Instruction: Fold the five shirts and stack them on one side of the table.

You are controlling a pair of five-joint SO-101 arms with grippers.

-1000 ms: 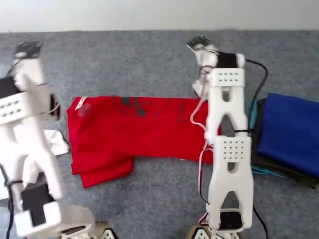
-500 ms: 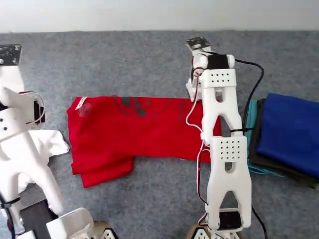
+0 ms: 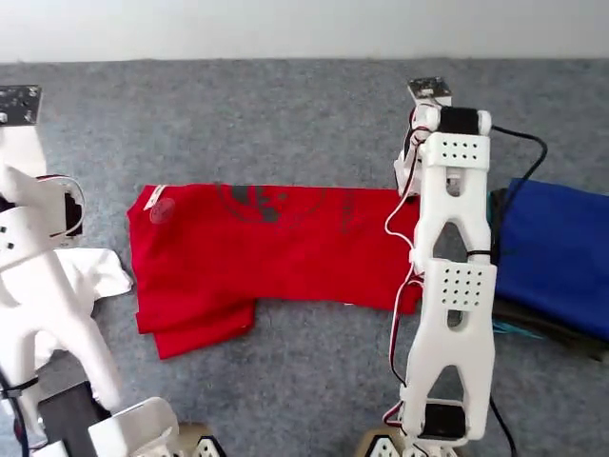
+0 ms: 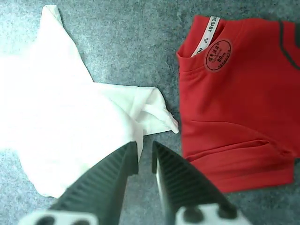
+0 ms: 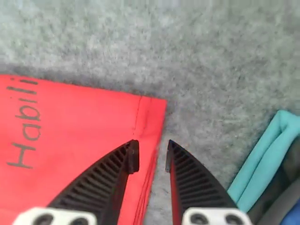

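The high camera is looking down over the table (image 3: 285,105), the wrist cameras staring closely at opposite ends of the red shirt (image 3: 266,257).

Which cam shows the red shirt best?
The high view: the red shirt lies almost whole there, spread flat, so its outline and folds are readable. The left wrist view has its collar end close up. The right wrist view has one printed corner.
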